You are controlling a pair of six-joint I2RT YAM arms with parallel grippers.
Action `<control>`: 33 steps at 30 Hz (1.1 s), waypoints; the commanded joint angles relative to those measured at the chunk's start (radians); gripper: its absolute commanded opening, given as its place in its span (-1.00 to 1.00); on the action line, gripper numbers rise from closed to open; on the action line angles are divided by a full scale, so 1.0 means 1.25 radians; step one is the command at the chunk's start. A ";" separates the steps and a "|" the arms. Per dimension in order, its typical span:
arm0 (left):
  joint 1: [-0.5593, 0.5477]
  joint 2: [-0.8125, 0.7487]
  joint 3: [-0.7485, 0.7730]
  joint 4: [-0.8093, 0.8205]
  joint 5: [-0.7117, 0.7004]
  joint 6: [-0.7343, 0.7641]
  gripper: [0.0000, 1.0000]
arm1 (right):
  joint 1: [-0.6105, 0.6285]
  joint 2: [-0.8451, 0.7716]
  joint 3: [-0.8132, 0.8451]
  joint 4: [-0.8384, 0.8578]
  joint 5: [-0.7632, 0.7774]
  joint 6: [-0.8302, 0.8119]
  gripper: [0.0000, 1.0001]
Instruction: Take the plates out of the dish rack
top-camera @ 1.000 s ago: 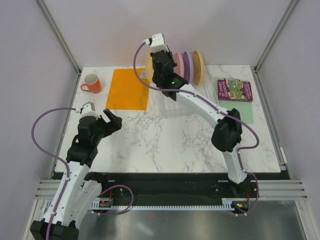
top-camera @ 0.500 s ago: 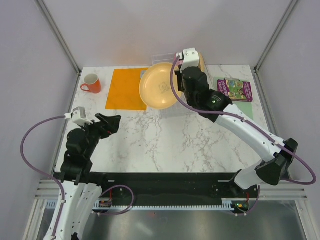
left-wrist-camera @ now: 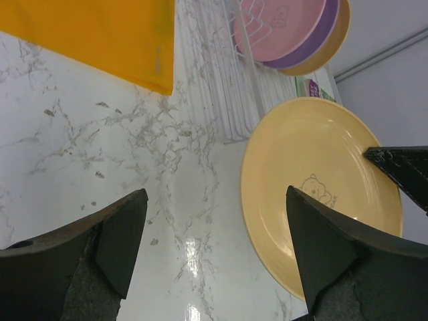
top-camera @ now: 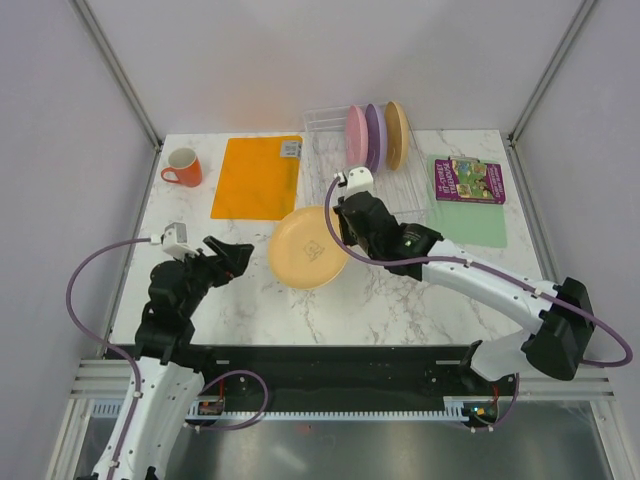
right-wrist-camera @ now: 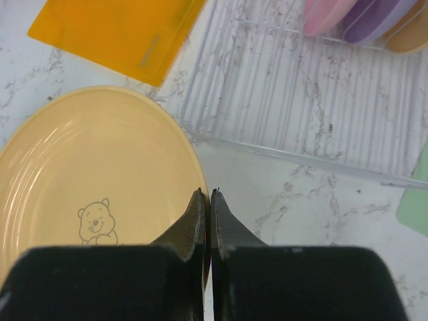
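Yellow-orange plate (top-camera: 305, 250) held by its rim in the right claw (right-wrist-camera: 206, 195)

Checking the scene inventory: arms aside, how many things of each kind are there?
Plates: 4 (yellow plate, pink plate, purple plate, tan-orange plate)
Dish rack: 1
Mug: 1
Mats: 2 (orange mat, green mat)
Book: 1
Total: 9

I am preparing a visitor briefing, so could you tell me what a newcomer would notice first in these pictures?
The yellow-orange plate at the centre stands out, its rim pinched by the shut jaws of the right gripper. Behind it, a pink plate, a purple plate and a tan-orange plate stand on edge in the clear dish rack at the back.
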 commanded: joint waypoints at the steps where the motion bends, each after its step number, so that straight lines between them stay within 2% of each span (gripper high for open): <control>1: 0.001 0.017 -0.044 0.078 0.037 -0.060 0.81 | 0.031 -0.031 -0.022 0.101 -0.036 0.072 -1.00; 10: 0.001 0.060 -0.078 0.159 0.133 -0.119 0.79 | 0.057 0.014 -0.047 0.209 -0.087 0.107 -1.00; 12: 0.001 0.080 -0.085 0.181 0.179 -0.135 0.71 | 0.057 0.024 -0.049 0.224 -0.112 0.112 -1.00; 13: 0.001 0.090 -0.091 0.208 0.195 -0.140 0.61 | 0.057 0.028 -0.050 0.236 -0.121 0.119 -1.00; 14: 0.001 0.108 -0.093 0.221 0.210 -0.144 0.39 | 0.055 0.033 -0.051 0.239 -0.127 0.123 -1.00; 15: 0.001 0.119 -0.094 0.222 0.230 -0.147 0.08 | 0.055 0.034 -0.054 0.241 -0.127 0.124 -1.00; 16: 0.001 0.129 -0.091 0.222 0.235 -0.146 -0.56 | 0.057 0.035 -0.060 0.243 -0.126 0.127 -1.00; 17: 0.001 0.138 -0.087 0.216 0.236 -0.142 -0.95 | 0.056 0.032 -0.065 0.243 -0.120 0.127 -1.00; 19: 0.001 0.156 -0.068 0.185 0.215 -0.125 -0.96 | 0.056 0.026 -0.073 0.241 -0.106 0.123 -1.00; 20: 0.001 0.159 -0.057 0.134 0.196 -0.115 -0.95 | 0.056 0.015 -0.074 0.237 -0.100 0.115 -0.92; 21: 0.001 0.160 -0.031 0.091 0.136 -0.099 -0.95 | 0.056 0.010 -0.076 0.231 -0.089 0.109 -0.66; 22: 0.001 0.160 -0.015 0.054 0.105 -0.089 -0.96 | 0.056 -0.005 -0.077 0.207 -0.044 0.104 -0.28; 24: 0.001 0.163 0.032 -0.049 0.023 -0.060 -0.95 | 0.056 -0.025 -0.079 0.182 0.011 0.083 0.03; 25: 0.001 0.179 0.045 -0.078 0.001 -0.054 -0.96 | 0.056 -0.047 -0.083 0.158 0.077 0.077 0.20; 28: 0.001 0.227 0.069 -0.135 -0.038 -0.034 -0.96 | 0.048 -0.098 -0.104 0.139 0.136 0.046 0.25; 33: 0.001 0.275 0.005 -0.091 0.013 -0.060 -0.95 | 0.019 -0.154 -0.126 0.120 0.179 0.023 0.30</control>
